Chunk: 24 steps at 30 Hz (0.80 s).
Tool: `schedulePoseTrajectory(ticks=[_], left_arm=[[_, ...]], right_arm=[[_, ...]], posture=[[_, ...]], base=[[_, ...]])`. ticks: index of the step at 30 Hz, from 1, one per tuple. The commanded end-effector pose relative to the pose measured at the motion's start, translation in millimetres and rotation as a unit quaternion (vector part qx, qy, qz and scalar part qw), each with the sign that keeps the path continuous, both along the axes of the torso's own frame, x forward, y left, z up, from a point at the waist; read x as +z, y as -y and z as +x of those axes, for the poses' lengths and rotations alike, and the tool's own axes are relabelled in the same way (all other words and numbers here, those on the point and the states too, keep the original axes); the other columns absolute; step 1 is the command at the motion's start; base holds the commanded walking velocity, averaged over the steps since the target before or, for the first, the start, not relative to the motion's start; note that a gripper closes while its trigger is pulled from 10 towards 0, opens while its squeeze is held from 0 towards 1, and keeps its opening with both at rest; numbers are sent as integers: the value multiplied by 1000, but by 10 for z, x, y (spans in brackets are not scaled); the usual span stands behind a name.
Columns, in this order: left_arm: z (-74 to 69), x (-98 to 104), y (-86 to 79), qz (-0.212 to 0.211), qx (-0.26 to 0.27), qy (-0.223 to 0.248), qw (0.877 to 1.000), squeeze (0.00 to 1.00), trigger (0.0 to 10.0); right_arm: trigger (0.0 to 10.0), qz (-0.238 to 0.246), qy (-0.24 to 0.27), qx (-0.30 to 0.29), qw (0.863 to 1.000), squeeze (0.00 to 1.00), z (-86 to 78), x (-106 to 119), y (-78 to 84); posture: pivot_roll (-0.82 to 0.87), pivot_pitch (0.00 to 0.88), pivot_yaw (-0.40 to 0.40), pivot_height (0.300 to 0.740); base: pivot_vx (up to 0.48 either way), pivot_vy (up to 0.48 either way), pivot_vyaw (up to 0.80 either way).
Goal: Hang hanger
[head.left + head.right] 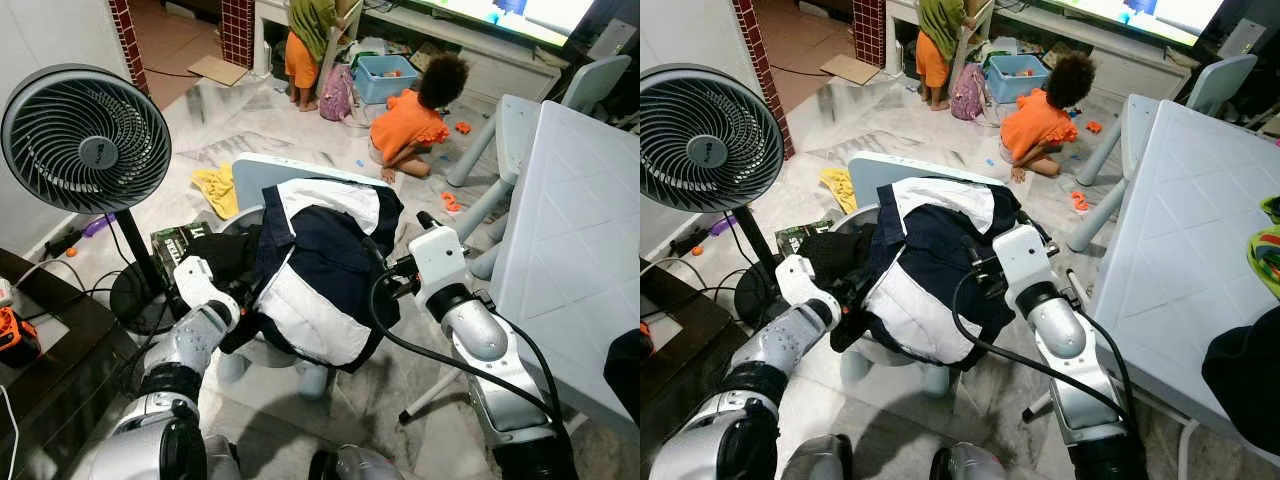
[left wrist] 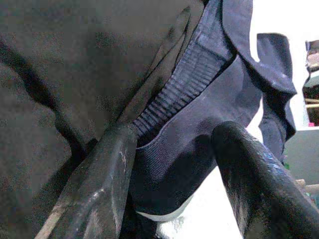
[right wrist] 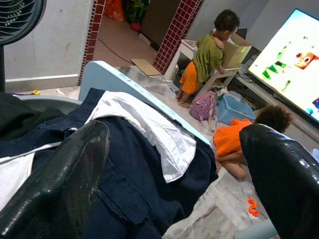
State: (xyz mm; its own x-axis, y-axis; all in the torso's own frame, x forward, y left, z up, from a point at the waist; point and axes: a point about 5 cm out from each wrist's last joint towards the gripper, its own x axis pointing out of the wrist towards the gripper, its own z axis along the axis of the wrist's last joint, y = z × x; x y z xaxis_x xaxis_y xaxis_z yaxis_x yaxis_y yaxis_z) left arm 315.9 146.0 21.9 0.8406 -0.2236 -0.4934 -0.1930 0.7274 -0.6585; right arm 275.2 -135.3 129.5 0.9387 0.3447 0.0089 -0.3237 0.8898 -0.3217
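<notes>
A navy and white garment (image 1: 322,270) lies draped over a pale blue chair (image 1: 252,172) in front of me. My left gripper (image 1: 243,303) is pushed into the garment's left edge, next to a black cloth (image 1: 222,256). Seen from the left wrist, that gripper (image 2: 174,174) has its fingers apart with ribbed navy fabric between them. My right gripper (image 1: 388,272) is at the garment's right side, mostly hidden behind its white wrist. In the right wrist view the fingers (image 3: 65,174) are spread wide just above the navy cloth (image 3: 134,184), holding nothing.
A standing fan (image 1: 85,140) is close on my left, above a dark cabinet (image 1: 45,350) with cables. A white table (image 1: 575,250) fills the right. A person (image 1: 405,125) sits on the floor beyond the chair and another (image 1: 305,45) stands farther back. A yellow cloth (image 1: 217,188) lies on the floor.
</notes>
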Motion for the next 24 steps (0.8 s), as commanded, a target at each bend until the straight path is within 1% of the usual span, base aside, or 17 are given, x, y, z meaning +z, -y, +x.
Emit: schedulePoseTrajectory(ticks=[1,2,4,8,11,13,16,17,18,21,22,23,24], left_arm=[[-10,-28,72,-6,-12,-11,1000,0,10000],[-38,-79,91,-15,-9,-28,999,0,10000],[-51,-108,81,-18,1,-36,999,0,10000],[-84,-155,-11,-11,27,-49,998,0,10000],[-90,-158,-50,-14,41,-44,998,0,10000],[-101,-152,-128,-22,63,-39,997,0,10000],[-146,-182,-157,-30,69,-50,996,0,10000],[-221,-254,-161,-33,65,-69,995,0,10000],[-240,-272,-162,-34,64,-74,995,0,10000],[-276,-318,-189,-45,73,-74,994,0,10000],[-269,-313,-178,-52,72,-69,994,0,10000],[-247,-292,-141,-68,63,-59,994,0,10000],[-238,-284,-128,-72,58,-56,994,0,10000]], right_arm=[[10000,-5,9,-7,1000,0,-13,52,41],[10000,-5,9,-5,1000,0,-16,54,38],[10000,-6,9,-5,1000,0,-18,57,40],[10000,-6,8,-5,1000,0,-10,60,49],[10000,-6,8,-5,1000,0,-9,56,46],[10000,-5,8,-4,1000,0,-6,66,33],[10000,-5,9,-3,1000,0,-4,70,30],[10000,-4,8,-3,1000,0,2,60,28],[10000,-4,7,-3,1000,0,4,57,28],[10000,-3,9,1,1000,0,22,62,-4],[10000,-2,10,2,1000,0,25,68,-13],[10000,-2,12,3,1000,0,28,81,-25],[10000,-2,12,3,1000,0,28,84,-28]], posture=[[-91,105,-133,740],[-94,105,-133,740],[-94,104,-134,740],[-91,106,-134,740],[-86,109,-133,740],[-86,109,-133,740],[-86,109,-133,740],[-72,108,-132,740],[-72,108,-132,740],[-72,105,-134,740],[-72,105,-134,740],[-72,105,-134,740],[-72,105,-134,740]], base=[[0,0,0],[0,0,0],[0,0,0],[0,0,0],[0,0,0],[0,0,0],[0,0,0],[0,0,0],[0,0,0],[0,0,0],[0,0,0],[0,0,0],[0,0,0]])
